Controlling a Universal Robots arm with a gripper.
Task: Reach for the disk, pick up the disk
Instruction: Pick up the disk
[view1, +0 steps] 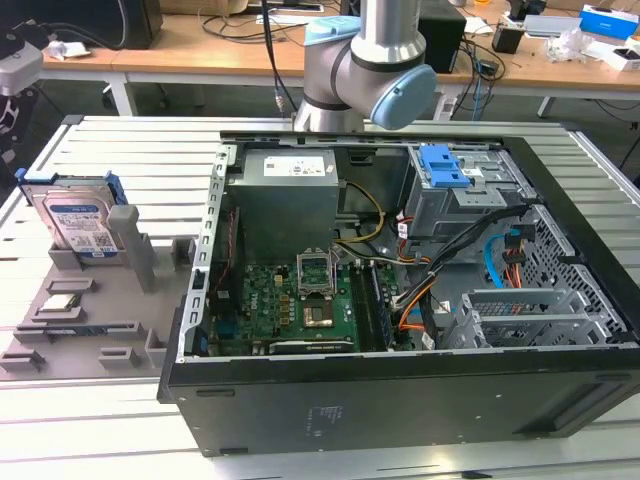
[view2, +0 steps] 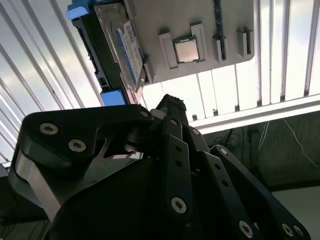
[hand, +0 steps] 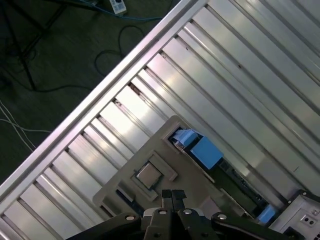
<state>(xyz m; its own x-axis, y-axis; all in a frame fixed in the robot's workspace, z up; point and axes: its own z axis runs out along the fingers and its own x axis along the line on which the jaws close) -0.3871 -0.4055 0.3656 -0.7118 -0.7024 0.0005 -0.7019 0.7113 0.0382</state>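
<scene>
Exterior view: the disk (view1: 80, 222) is seen standing on edge in a slot of a grey fixture plate (view1: 100, 330) at the exterior view's left, its blue-and-white label facing the camera and blue rails running along its sides. The plate is laid on a ribbed aluminium table (view1: 120, 150). A small square processor chip (view1: 62, 303) is seated flat in a pocket of the same plate, near the disk but apart from it. An open computer case (view1: 400, 400) is set on the table just beside the plate, at the exterior view's right, with its circuit board and cables exposed and a blue latch (view1: 445, 165) on its drive cage. The robot arm (view1: 370, 70) is seen rising behind the case.

In the second wrist view the pincer (view2: 172, 102) is pictured with the disk (view2: 122, 50), the plate (view2: 165, 15) and the chip (view2: 186, 50) beyond its tip. In the first wrist view the pincer (hand: 172, 193) is shown drawn narrow, its black fingertips (hand: 166, 193) nearly together, with nothing held between them. It is held up in the air, well away from the chip (hand: 148, 175) and clear of the disk (hand: 202, 150), which is not touched.
</scene>
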